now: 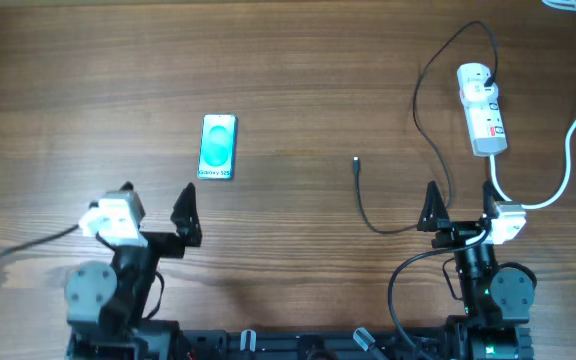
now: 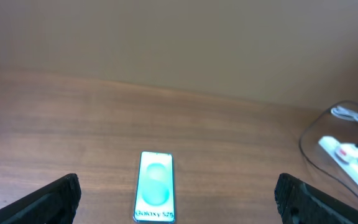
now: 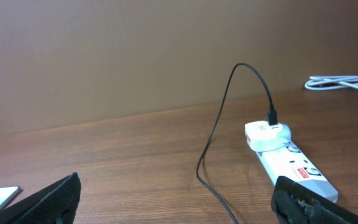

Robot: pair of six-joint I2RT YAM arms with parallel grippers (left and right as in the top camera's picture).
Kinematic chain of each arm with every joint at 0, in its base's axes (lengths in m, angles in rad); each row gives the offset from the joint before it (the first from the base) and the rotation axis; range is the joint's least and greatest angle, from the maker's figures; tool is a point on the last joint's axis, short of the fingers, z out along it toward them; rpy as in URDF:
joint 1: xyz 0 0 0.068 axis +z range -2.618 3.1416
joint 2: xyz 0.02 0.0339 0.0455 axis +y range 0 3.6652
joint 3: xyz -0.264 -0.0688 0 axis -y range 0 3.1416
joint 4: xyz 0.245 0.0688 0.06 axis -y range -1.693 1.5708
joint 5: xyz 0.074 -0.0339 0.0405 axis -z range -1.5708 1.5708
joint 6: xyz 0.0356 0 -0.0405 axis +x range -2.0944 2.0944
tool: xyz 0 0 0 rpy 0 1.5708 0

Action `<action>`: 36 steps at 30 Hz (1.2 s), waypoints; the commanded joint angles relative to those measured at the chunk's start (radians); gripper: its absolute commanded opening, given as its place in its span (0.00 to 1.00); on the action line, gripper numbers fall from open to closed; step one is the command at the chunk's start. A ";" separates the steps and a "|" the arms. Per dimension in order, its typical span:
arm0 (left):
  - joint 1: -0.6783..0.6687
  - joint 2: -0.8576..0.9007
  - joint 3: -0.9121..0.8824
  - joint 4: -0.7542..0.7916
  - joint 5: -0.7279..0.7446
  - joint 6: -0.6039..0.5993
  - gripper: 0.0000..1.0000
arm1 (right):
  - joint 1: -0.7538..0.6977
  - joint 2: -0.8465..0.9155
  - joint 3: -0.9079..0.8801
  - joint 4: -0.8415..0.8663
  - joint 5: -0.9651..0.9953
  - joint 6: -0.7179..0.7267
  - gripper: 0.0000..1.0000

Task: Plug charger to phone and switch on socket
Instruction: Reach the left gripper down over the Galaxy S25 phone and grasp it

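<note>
Left fingers (image 1: 184, 212) and right fingers (image 1: 431, 207) wide apart, clear of phone (image 1: 217, 147).

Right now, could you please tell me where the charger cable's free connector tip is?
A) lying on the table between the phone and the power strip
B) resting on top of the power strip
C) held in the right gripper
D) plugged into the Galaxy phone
A: the charger's connector tip lies loose on the wooden table, apart from the Galaxy phone and the power strip, with nothing gripping it.
</note>
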 commanded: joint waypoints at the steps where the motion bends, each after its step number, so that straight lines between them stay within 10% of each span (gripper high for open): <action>1: 0.005 0.132 0.101 -0.001 0.053 0.016 1.00 | -0.005 0.000 -0.002 0.002 0.006 0.005 1.00; 23: 0.003 0.676 0.683 -0.324 0.079 0.050 1.00 | -0.005 0.000 -0.002 0.003 0.006 0.005 1.00; 36: 0.003 0.857 0.698 -0.344 0.141 0.035 1.00 | -0.005 0.000 -0.002 0.002 0.006 0.005 1.00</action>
